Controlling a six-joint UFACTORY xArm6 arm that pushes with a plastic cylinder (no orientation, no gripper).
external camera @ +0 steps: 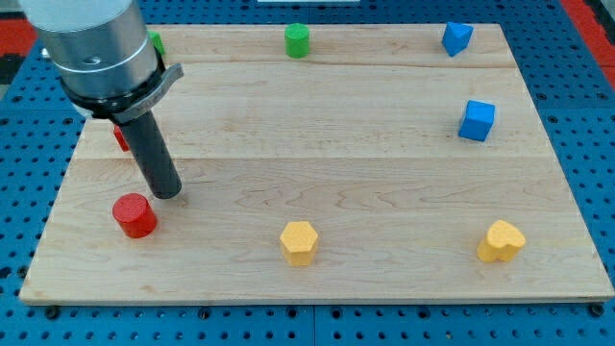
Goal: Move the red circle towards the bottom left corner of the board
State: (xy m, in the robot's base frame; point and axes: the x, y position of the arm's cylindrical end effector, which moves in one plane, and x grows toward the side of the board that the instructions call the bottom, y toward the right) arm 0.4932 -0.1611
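The red circle (134, 215) is a short red cylinder lying on the wooden board (317, 163) near the view's bottom left. My tip (168, 195) rests on the board just above and to the right of it, a small gap apart. The dark rod rises up and left to the grey arm body (91, 48) at the view's top left.
A second red block (121, 137) is partly hidden behind the rod. A green block (156, 42) peeks out beside the arm, a green cylinder (297, 40) is top middle. Two blue blocks (456, 37) (477, 120) sit at right. A yellow hexagon (298, 242) and yellow heart (502, 240) lie along the bottom.
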